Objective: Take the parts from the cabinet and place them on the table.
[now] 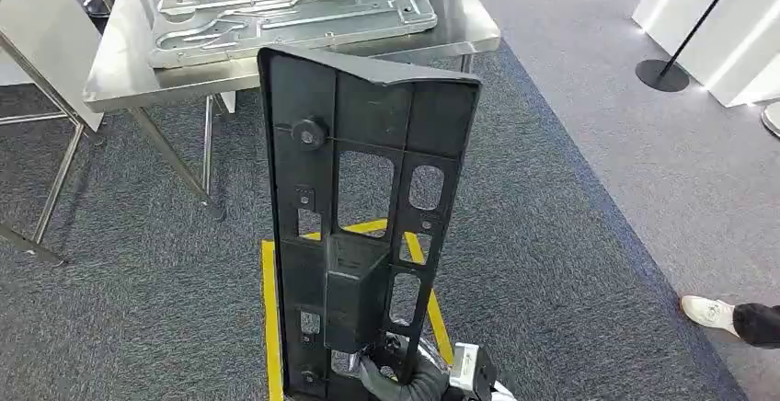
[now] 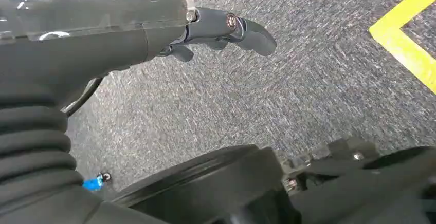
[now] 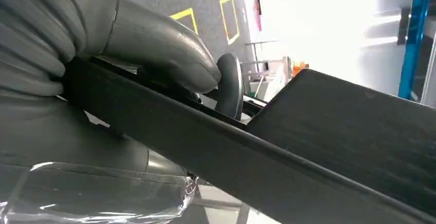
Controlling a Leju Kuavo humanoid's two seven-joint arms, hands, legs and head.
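Right hand [image 1: 400, 378] is low in the head view, at the bottom edge of the picture, gripping the foot of a tall black plastic part [image 1: 363, 217] and carrying it upright in front of the body. The part stands almost vertical, its flanged top tipping slightly toward the table [image 1: 120, 84] beyond, and it is off the floor and well short of the tabletop. From the right wrist view the grip reads clearly: the thick grey thumb [image 3: 169, 54] curls over the part's edge [image 3: 308, 147] and presses down on it, the ribbed cover bunched just behind, with another fingertip of the same hand just past the thumb tip. That is a closed grasp on the part, no gap between thumb and plastic.

Left hand [image 2: 221, 31] hangs down beside the body, over grey carpet [image 2: 288, 100], near a corner of yellow floor tape [image 2: 406, 44]. Its dark fingers are curled in loosely and there is nothing between them.

Ahead, the steel table carries a pressed metal panel [image 1: 294, 13] lying flat, running along the far edge and reaching close to the right corner; the near edge strip is bare metal. A person's white shoe [image 1: 706, 314] sits on the carpet off to the right.
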